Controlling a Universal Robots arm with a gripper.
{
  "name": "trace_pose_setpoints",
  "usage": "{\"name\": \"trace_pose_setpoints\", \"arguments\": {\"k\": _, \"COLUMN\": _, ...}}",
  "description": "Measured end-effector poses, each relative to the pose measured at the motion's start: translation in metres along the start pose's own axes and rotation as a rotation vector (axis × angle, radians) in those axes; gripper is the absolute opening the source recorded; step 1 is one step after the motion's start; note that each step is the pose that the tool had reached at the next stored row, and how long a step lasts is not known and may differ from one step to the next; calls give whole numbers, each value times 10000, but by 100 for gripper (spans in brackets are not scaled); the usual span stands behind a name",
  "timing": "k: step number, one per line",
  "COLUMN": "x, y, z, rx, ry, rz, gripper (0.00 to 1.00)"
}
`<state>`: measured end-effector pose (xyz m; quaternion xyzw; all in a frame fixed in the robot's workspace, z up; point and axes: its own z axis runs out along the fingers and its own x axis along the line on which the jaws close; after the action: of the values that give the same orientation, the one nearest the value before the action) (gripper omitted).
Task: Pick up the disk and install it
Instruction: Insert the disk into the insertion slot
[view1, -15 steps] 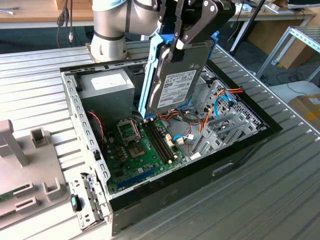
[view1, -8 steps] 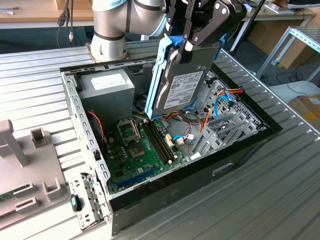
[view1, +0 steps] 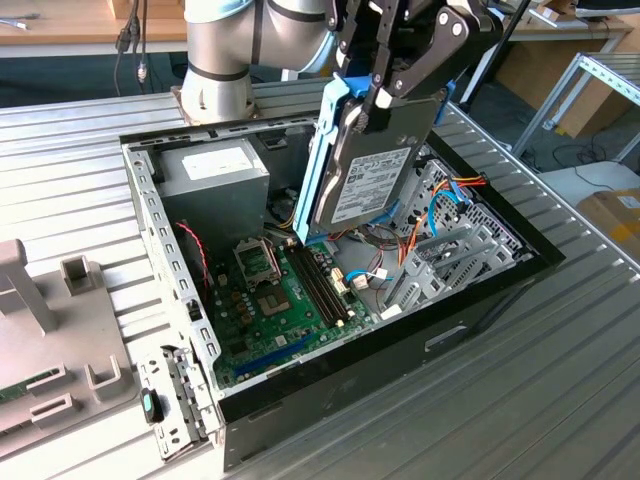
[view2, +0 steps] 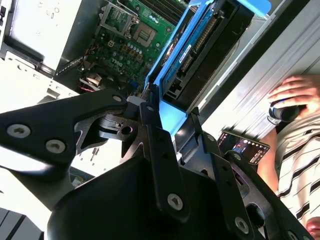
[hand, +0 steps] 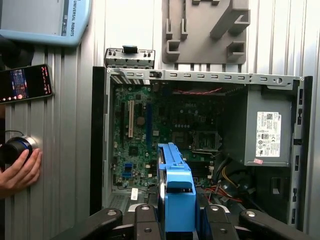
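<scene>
The disk (view1: 368, 185) is a flat silver-grey metal drive with a white printed label. It is clipped in a bright blue plastic frame that runs along its 9 o'clock edge in the exterior view. It hangs nearly upright, lower end tipped toward 7 o'clock, above the open case (view1: 330, 370). The gripper (view1: 385, 95) clamps its 12 o'clock end.
</scene>
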<state>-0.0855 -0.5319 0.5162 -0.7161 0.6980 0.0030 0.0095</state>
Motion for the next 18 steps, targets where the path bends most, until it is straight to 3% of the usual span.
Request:
{"name": "trace_pose_setpoints", "arguments": {"k": 3, "x": 1, "y": -8, "z": 0, "rx": 0, "ry": -1, "rz": -3, "gripper": 37}}
{"name": "trace_pose_setpoints", "arguments": {"k": 7, "x": 3, "y": -71, "z": 1, "rx": 0, "ry": -1, "rz": -1, "gripper": 37}}
{"name": "trace_pose_setpoints", "arguments": {"k": 9, "x": 4, "y": -125, "z": 1, "rx": 0, "ry": 0, "rz": -1, "gripper": 37}}
{"name": "trace_pose_setpoints", "arguments": {"k": 12, "x": 8, "y": -295, "z": 3, "rx": 0, "ry": -1, "rz": -1, "gripper": 37}}
{"name": "trace_pose_setpoints", "arguments": {"k": 16, "x": 15, "y": -469, "z": 4, "rx": 0, "ry": 0, "rz": -1, "gripper": 37}}
{"name": "trace_pose_setpoints", "arguments": {"k": 18, "x": 114, "y": -478, "z": 3, "rx": 1, "ry": -23, "rz": 0, "gripper": 37}}
